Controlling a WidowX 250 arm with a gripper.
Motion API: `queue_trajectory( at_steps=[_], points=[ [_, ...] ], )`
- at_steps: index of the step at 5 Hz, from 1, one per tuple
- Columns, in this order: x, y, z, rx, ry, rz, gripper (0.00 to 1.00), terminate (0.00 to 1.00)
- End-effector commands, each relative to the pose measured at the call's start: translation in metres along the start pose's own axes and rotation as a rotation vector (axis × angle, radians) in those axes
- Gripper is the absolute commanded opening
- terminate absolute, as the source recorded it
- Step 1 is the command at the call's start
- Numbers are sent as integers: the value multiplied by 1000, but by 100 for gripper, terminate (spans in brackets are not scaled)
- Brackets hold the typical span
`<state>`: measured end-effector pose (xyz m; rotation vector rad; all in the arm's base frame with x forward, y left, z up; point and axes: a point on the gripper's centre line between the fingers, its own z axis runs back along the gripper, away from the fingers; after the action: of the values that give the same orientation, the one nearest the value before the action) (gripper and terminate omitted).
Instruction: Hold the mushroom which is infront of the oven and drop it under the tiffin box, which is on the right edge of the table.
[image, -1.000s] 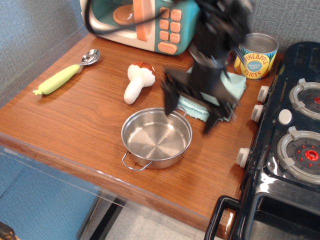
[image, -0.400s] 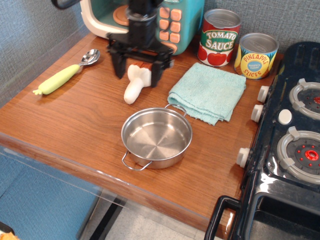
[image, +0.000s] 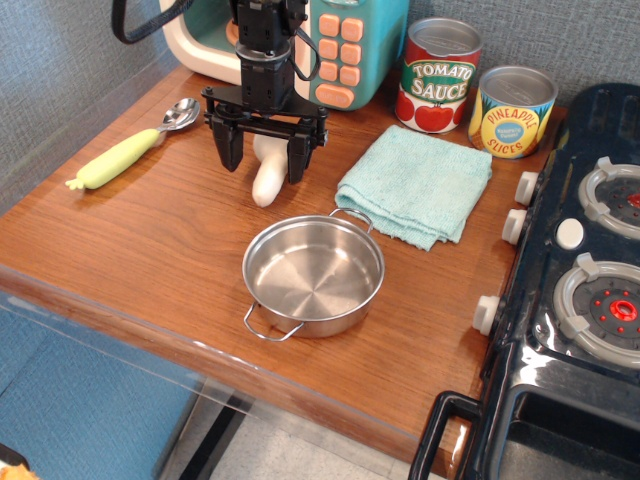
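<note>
A: Table (image: 150, 250), oven (image: 345, 50) at the back. Where is the tiffin box sitting?
B: Tiffin box (image: 313, 276) is resting near the front edge. Mushroom (image: 266, 178) is lying before the oven.
A: Your gripper (image: 262, 150)?
B: I'm holding my jaws spread wide, straddling the mushroom's stem, gripping nothing.

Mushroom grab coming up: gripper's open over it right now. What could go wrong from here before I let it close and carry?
The gripper straddles the mushroom near its cap end, with most of the stem sticking out toward the tiffin box, so the hold may be off-centre and the toy could pivot or slip.

The oven stands close behind the arm, so a lift that drifts backward could bump it.

The tiffin box's wire handle lies on the carry path.
</note>
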<state>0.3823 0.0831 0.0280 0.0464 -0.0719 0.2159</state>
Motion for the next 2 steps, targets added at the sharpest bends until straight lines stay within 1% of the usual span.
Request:
queue_trajectory(
  at_steps=[1,2],
  points=[
    [13,1,-1,-14,-41,-27,0,0],
    [8,0,4,-13,-58,-27,0,0]
  ],
)
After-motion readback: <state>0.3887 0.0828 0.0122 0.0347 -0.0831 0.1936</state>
